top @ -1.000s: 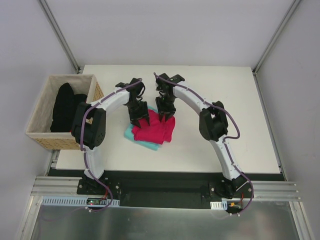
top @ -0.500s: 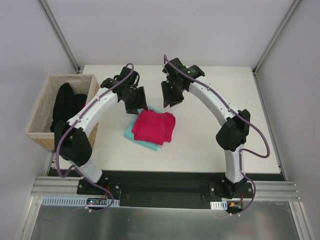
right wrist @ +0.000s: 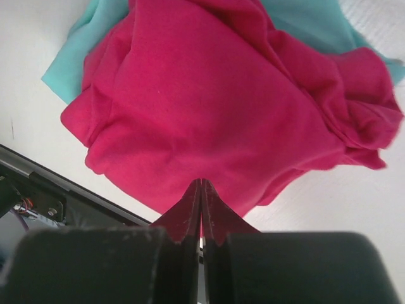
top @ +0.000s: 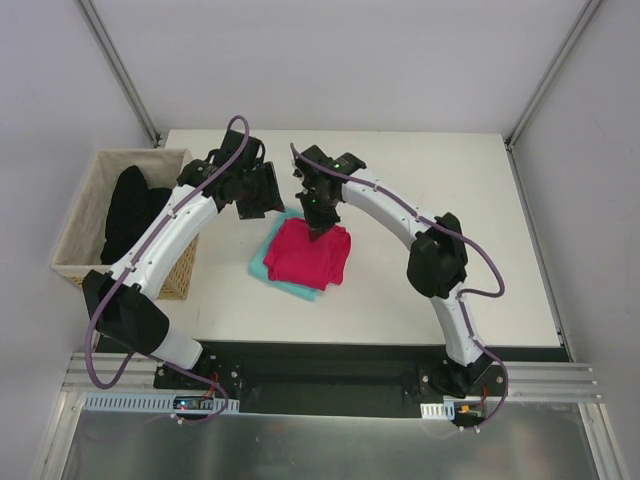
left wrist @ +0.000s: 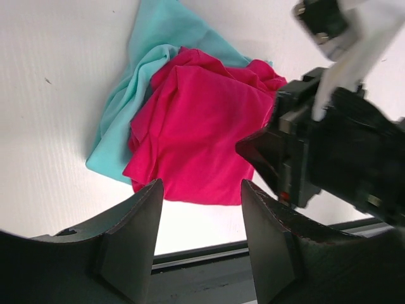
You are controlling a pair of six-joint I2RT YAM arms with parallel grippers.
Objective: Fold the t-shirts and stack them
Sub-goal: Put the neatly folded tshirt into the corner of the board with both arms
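From the top view, a white table (top: 450, 180) carries both shirts near its middle. The pink t-shirt (top: 308, 255) lies folded on top of the teal t-shirt (top: 262, 264), which shows only at the left, near and far edges. A woven basket (top: 140, 152) with black cloth (top: 130, 215) inside stands at the left edge of the table, well apart from the shirts. The left gripper (top: 265, 200) hangs just beyond the far left corner of the stack. The right gripper (top: 318, 222) is over the far edge of the pink t-shirt.

In the left wrist view, the left gripper (left wrist: 199, 234) has its fingers (left wrist: 130, 240) partly open with nothing between them. The pink t-shirt (left wrist: 196, 139) lies beyond them, and the right gripper (left wrist: 297, 164) covers its right side.

In the right wrist view, the right gripper (right wrist: 201, 206) has its fingers pressed together. Their tips point at the pink t-shirt (right wrist: 209, 107). No cloth shows between them, and I cannot tell if they touch it.
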